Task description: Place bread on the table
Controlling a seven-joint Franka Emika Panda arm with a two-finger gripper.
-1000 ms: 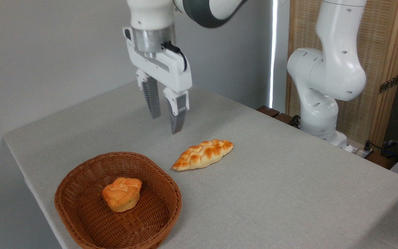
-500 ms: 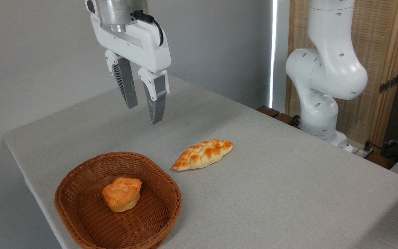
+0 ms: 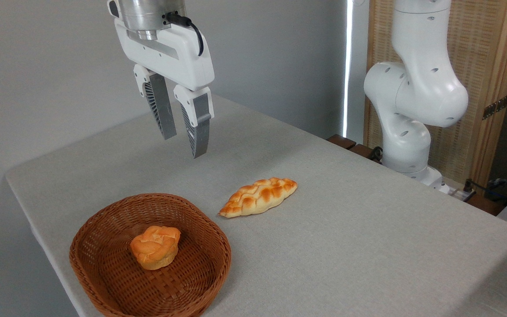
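The bread (image 3: 259, 197), a long braided golden loaf with pointed ends, lies flat on the light grey table (image 3: 346, 229) just right of the basket. My gripper (image 3: 183, 145) hangs high above the table, up and to the left of the loaf and well apart from it. Its two grey fingers point down with a gap between them and hold nothing, so it is open.
A brown wicker basket (image 3: 104, 281) sits at the table's near left corner with a small round orange bun (image 3: 155, 246) inside. The arm's white base (image 3: 405, 127) stands at the table's far right edge, in front of a woven screen.
Over the last second my gripper rose and swung left, away from the loaf. In the last half second it barely moved. The loaf and the bun stayed put.
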